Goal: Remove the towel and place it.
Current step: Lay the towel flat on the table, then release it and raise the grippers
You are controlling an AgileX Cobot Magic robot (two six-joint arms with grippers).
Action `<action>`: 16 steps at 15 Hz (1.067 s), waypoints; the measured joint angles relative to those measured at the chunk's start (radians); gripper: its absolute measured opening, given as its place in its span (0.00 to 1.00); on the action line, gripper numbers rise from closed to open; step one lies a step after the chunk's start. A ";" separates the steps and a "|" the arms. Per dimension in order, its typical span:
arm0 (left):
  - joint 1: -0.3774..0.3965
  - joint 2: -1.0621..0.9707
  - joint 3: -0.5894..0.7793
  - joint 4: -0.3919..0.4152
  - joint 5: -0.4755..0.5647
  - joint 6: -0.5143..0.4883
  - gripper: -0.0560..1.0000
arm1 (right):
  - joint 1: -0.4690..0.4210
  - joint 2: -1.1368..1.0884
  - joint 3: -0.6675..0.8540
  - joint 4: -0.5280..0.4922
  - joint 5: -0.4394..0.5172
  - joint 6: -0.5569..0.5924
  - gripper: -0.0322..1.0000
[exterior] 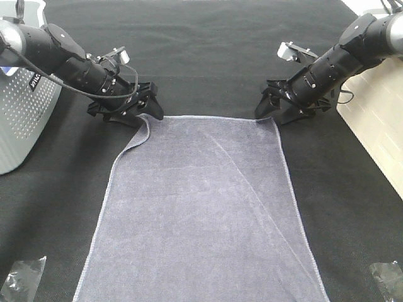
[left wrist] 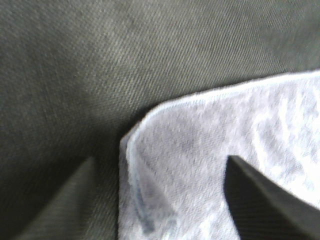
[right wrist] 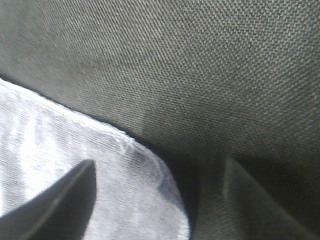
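The grey-lavender towel [exterior: 201, 207] lies spread flat on the black table cloth [exterior: 208, 56], its far edge toward the arms and its near end running out of view. My left gripper [exterior: 146, 108] is open over the towel's far left corner [left wrist: 165, 150], one finger over the towel and one over the cloth. My right gripper [exterior: 269, 108] is open over the far right corner [right wrist: 125, 175] in the same way. The left corner is slightly folded over. Neither gripper holds the towel.
A grey perforated basket [exterior: 22, 119] stands at the left edge, beside the left arm. Crumpled clear plastic bits lie at the front left [exterior: 22, 277] and front right [exterior: 387, 277]. A cream basket stands at the right side.
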 joint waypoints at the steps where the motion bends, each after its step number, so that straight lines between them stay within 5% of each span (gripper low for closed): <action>1: 0.000 0.000 -0.001 0.007 0.006 -0.005 0.66 | 0.002 0.000 0.000 -0.012 -0.003 0.006 0.69; 7: -0.001 0.003 -0.001 0.070 0.002 -0.030 0.38 | 0.002 0.000 0.000 -0.025 -0.006 0.006 0.64; 16: -0.001 0.003 -0.049 0.157 0.029 -0.033 0.34 | 0.002 0.003 0.000 -0.045 -0.024 0.008 0.49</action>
